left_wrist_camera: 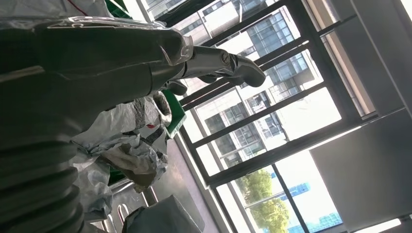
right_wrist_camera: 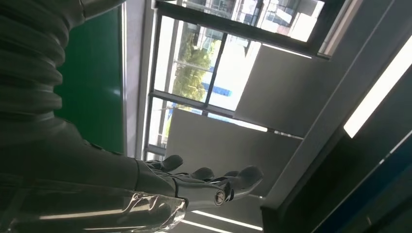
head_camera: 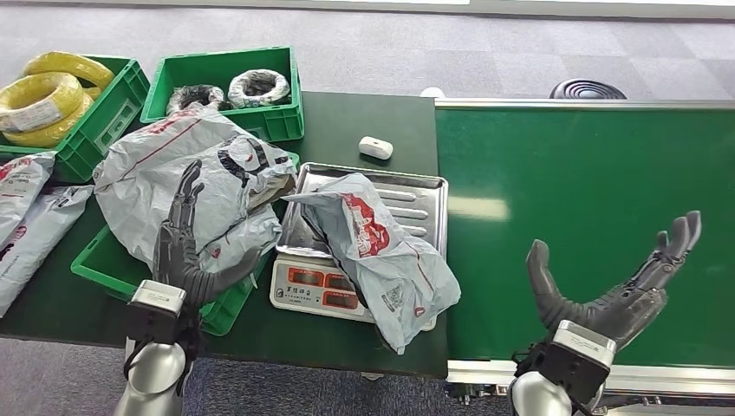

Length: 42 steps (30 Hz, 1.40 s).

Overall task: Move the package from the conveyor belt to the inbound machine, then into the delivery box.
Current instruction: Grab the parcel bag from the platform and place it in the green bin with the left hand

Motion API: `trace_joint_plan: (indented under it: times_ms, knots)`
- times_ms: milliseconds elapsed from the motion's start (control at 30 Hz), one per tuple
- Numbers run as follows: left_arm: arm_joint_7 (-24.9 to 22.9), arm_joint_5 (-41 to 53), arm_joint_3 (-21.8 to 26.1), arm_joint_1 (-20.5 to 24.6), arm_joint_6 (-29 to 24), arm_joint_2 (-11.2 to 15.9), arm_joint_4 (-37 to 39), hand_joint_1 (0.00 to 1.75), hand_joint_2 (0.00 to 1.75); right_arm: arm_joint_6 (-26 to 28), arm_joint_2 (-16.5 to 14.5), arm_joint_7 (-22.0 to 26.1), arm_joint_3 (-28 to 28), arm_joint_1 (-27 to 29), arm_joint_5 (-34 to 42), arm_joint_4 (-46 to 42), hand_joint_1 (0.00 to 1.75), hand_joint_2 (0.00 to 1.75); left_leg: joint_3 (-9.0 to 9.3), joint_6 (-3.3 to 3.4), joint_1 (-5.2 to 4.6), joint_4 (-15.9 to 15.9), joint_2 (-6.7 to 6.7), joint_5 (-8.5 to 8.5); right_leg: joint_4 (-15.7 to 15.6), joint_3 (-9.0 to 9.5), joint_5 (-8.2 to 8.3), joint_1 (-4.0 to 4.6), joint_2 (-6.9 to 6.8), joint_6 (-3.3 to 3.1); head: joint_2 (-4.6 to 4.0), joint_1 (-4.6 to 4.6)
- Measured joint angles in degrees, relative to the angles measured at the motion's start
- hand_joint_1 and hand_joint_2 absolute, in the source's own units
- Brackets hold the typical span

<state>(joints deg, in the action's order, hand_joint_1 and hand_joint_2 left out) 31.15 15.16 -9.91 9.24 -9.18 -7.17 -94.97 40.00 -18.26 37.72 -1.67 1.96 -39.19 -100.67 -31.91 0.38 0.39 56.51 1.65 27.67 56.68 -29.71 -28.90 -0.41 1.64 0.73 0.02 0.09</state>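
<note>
A grey plastic mail package [head_camera: 381, 251] with a red logo lies on the steel pan of the scale [head_camera: 317, 284], its lower end drooping over the scale's front. The green conveyor belt [head_camera: 581, 191] stretches out to the right with nothing on it. My right hand [head_camera: 611, 290] hovers open over the belt's near edge, palm up, fingers spread; its fingers [right_wrist_camera: 214, 182] also show in the right wrist view. My left hand [head_camera: 184, 247] is raised open in front of the green delivery box [head_camera: 113, 269], holding nothing. That box is heaped with a large grey package [head_camera: 186, 178]. In the left wrist view the fingers [left_wrist_camera: 218, 60] are stretched out.
Two more green crates stand at the back left, one with yellow cable coils [head_camera: 48, 100], one with wrapped coils [head_camera: 257, 87]. Further grey packages [head_camera: 26, 217] lie at the far left. A small white device [head_camera: 376, 148] rests on the dark table behind the scale.
</note>
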Motion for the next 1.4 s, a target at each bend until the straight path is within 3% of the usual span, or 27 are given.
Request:
trace_joint_plan:
  times_ms: [233,433,567,633,767,867,933,1167,1400]
  knots:
    - [-2.2,-0.1,0.4,4.0,1.0,-0.6,5.5,0.0,1.75,0.0,-0.7,1.9,-3.4,1.0,1.0,-8.2,0.0,1.75,0.01,0.0,-0.01,0.0,0.0,0.0,0.0,0.03,0.0,-0.01,0.01,0.0,0.0,-0.01]
    - [-3.0,0.0,0.8,7.6,0.6,-1.4,11.5,0.0,1.75,-0.1,-0.8,2.1,-2.9,0.7,3.8,-9.0,0.0,1.75,0.01,0.0,0.0,0.0,-0.01,0.0,0.0,0.06,0.01,0.0,0.03,-0.01,-0.01,0.0]
    - [-2.4,-1.1,0.9,8.6,0.2,-1.6,14.2,0.0,1.75,-1.6,-0.2,1.7,0.7,-0.5,16.3,-3.0,0.0,1.75,0.03,-0.01,0.0,0.0,-0.03,-0.01,0.1,0.07,0.01,0.01,0.07,-0.01,-0.01,-0.01]
    - [-2.0,-1.7,1.0,8.9,0.2,-1.7,15.3,0.0,1.75,-5.0,0.7,0.4,3.3,-1.1,22.5,0.5,0.0,1.75,0.03,-0.01,0.0,0.0,-0.02,-0.01,0.1,0.06,0.01,0.0,0.06,-0.01,-0.01,-0.01]
    - [-1.4,-2.7,1.0,9.3,0.1,-1.7,17.2,0.0,1.75,-17.3,2.3,-2.8,7.4,-2.2,29.8,6.5,0.0,1.75,0.01,-0.01,0.0,0.0,-0.02,-0.01,0.1,0.05,0.01,0.0,0.05,-0.01,0.0,-0.01]
    - [-1.2,-3.6,1.0,10.2,0.1,-1.7,18.8,0.0,1.75,-27.1,3.5,-3.8,10.0,-3.3,30.3,12.3,0.0,1.75,0.0,-0.01,0.0,0.0,-0.02,-0.01,0.1,0.03,0.01,0.0,0.06,-0.01,0.0,-0.01]
    - [-1.1,-4.0,1.0,10.8,0.2,-1.8,20.0,0.0,1.75,-30.8,4.1,-3.5,11.7,-4.4,29.2,17.1,0.0,1.75,0.0,-0.01,0.0,0.0,-0.01,-0.01,0.1,0.03,0.01,0.01,0.05,-0.01,0.0,0.0]
    - [-0.8,-4.8,1.0,12.7,0.3,-1.9,23.0,0.0,1.75,-31.2,5.0,-2.1,14.6,-6.8,27.6,29.4,0.0,1.75,-0.01,-0.01,0.0,0.0,-0.01,-0.02,0.1,0.02,0.01,0.0,0.05,-0.01,0.0,0.0]
    - [-0.8,-4.7,0.3,15.2,0.9,-2.0,26.7,0.0,1.75,-29.3,5.4,-1.9,15.4,-7.4,27.4,33.3,0.0,1.75,-0.01,-0.01,0.0,0.0,-0.01,-0.02,0.1,-0.01,0.01,0.0,0.05,-0.01,0.0,0.0]
